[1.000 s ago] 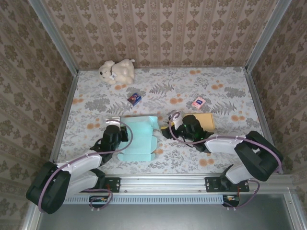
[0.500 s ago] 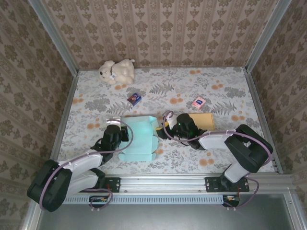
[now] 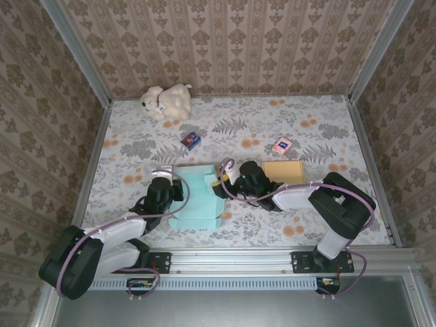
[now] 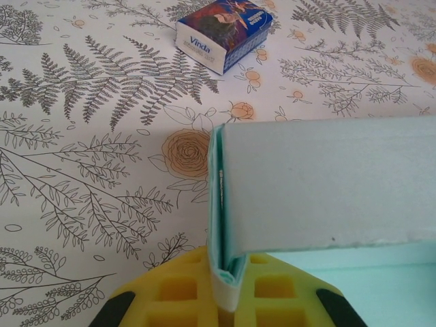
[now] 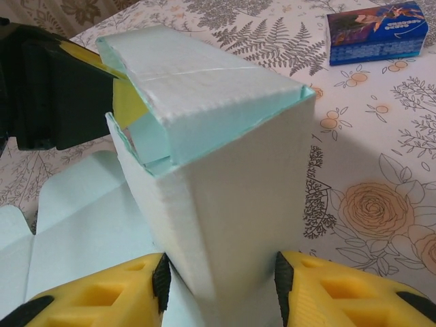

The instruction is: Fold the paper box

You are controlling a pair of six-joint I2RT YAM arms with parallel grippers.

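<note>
The mint-green paper box (image 3: pixel 197 197) lies half folded on the flowered table between the two arms. In the left wrist view its left edge (image 4: pixel 228 225) stands doubled over, and my left gripper (image 4: pixel 230 279) is shut on that fold. My left gripper (image 3: pixel 170 191) sits at the box's left side. My right gripper (image 3: pixel 226 180) is at the box's right end. In the right wrist view a raised, folded-over wall of the box (image 5: pixel 225 191) stands between the yellow fingers (image 5: pixel 102 296), and my right gripper (image 5: pixel 221 272) is still closing, not yet shut on it.
A brown cardboard sheet (image 3: pixel 284 169) lies just right of the right gripper. A blue tissue pack (image 3: pixel 191 140) and a pink pack (image 3: pixel 282 146) lie further back, and a plush bear (image 3: pixel 165 101) sits at the far left by the wall.
The right gripper has slid left from over the brown sheet to the box's right end and its jaws are narrowing around the raised wall. The left gripper keeps its grip in place.
</note>
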